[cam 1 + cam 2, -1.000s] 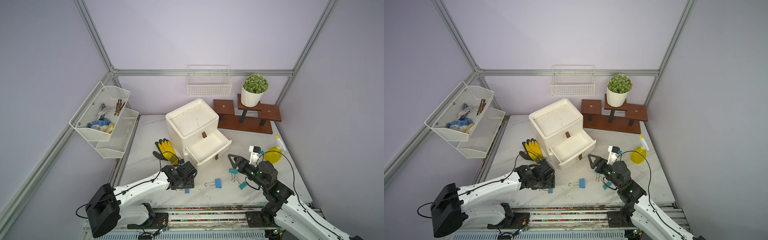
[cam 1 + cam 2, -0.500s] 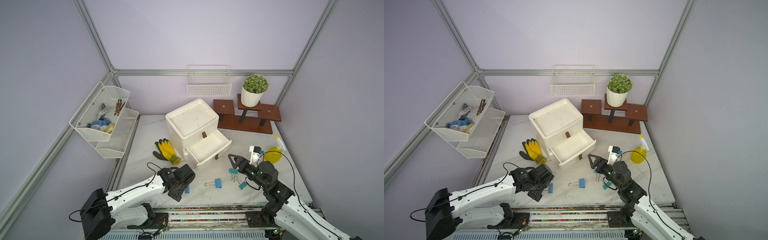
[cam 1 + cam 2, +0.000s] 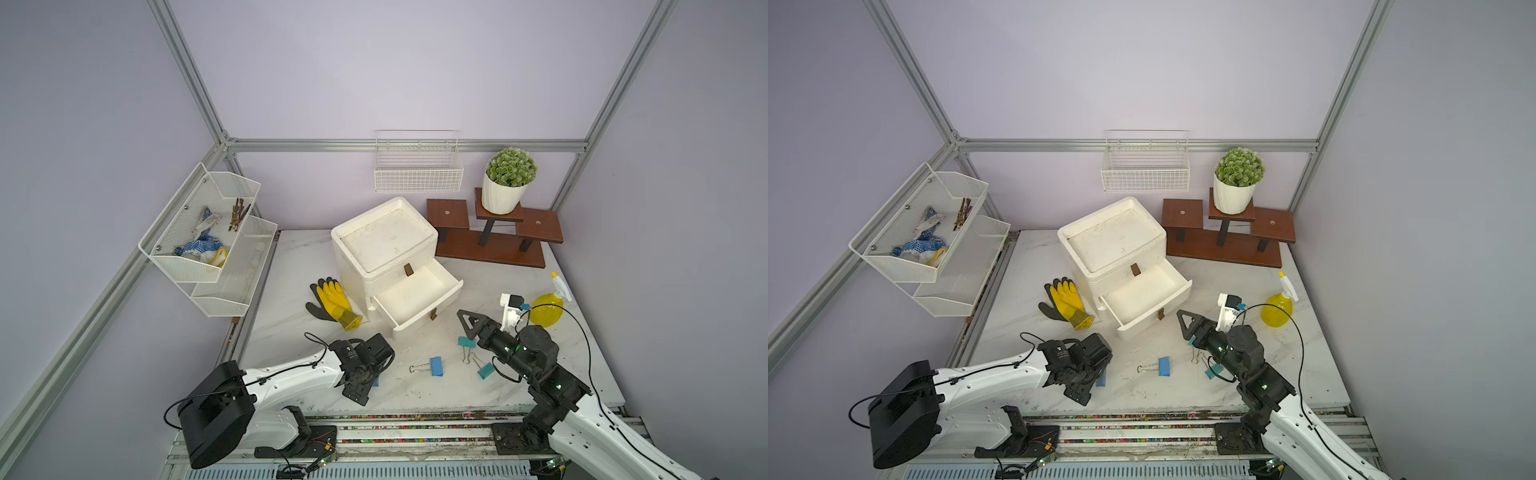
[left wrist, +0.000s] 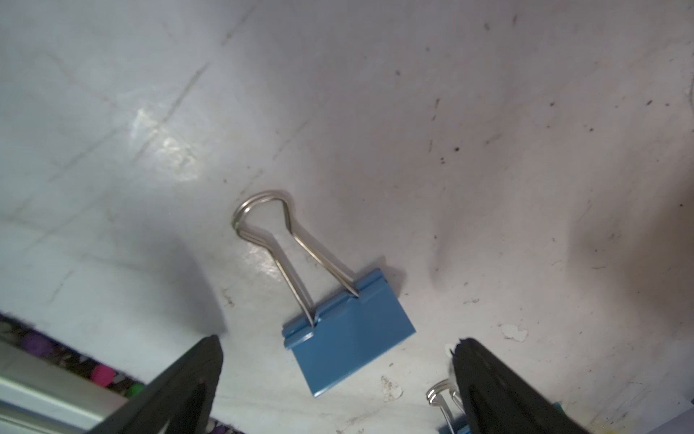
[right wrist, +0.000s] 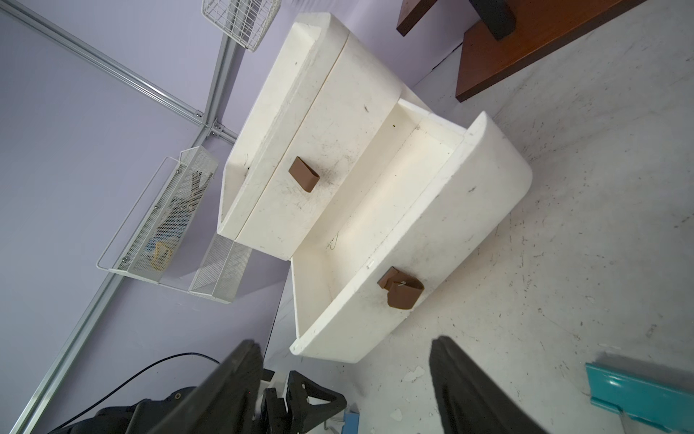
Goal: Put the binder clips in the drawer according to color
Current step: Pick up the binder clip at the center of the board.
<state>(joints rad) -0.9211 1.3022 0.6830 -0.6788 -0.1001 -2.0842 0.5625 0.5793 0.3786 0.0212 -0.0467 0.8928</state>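
While your left gripper (image 4: 337, 340) hangs spread wide, a blue binder clip (image 4: 349, 330) lies between its fingers (image 4: 187, 375), just ahead of the tips.
It rests flat on the table (image 4: 375, 112) near the front edge, wire handles (image 4: 263, 210) pointing away from the wrist, its length skewed to the closing line. Your right gripper (image 5: 343, 353), jaws apart and empty, faces the open drawer (image 5: 469, 225); the left arm is farther off.

A yellow glove (image 3: 332, 301) and yellow spray bottle (image 3: 547, 307) sit on the marble tabletop (image 3: 299, 257); a potted plant (image 3: 508, 180) tops a brown wooden stand (image 3: 490, 249).
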